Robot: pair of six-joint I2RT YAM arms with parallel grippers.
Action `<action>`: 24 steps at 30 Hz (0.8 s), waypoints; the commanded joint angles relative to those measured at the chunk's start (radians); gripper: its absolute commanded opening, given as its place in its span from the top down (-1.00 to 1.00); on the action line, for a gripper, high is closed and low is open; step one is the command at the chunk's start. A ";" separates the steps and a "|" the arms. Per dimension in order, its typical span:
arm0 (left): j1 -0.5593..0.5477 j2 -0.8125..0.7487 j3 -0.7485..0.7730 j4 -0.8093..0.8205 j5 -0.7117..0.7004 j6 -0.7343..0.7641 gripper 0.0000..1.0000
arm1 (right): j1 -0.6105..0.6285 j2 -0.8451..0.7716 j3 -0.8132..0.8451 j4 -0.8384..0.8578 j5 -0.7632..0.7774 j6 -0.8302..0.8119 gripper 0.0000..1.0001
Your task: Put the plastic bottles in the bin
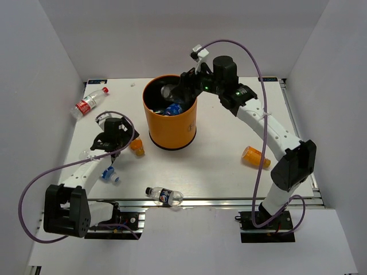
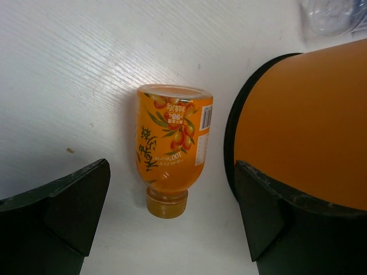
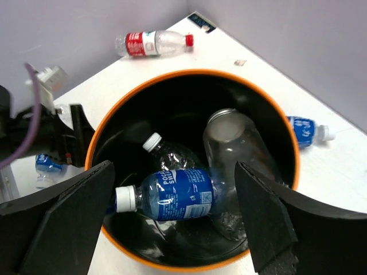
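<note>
High rear overview of the whole table (image 1: 218, 172); both wrist views close, downward, sharing the bin (image 1: 172, 129).

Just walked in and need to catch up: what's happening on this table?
The right hand hangs open over a tall orange cylindrical bin, which already holds a blue-labelled clear plastic bottle and others. The left hand is open above an orange plastic bottle lying beside the bin. A red-labelled clear bottle lies farther off.
</note>
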 commanded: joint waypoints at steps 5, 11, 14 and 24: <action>-0.003 0.125 0.018 0.058 0.045 -0.016 -0.96 | -0.111 -0.233 -0.153 0.106 0.081 0.067 -0.79; -0.003 0.248 0.053 0.106 0.068 -0.019 -0.88 | -0.283 -0.465 -0.524 0.256 0.073 0.190 -0.79; -0.002 0.286 0.081 0.086 0.042 -0.016 -0.60 | -0.361 -0.560 -0.741 0.267 0.116 0.244 -0.79; -0.003 0.184 0.230 -0.066 -0.120 -0.009 0.23 | -0.433 -0.717 -0.937 0.263 0.247 0.348 -0.79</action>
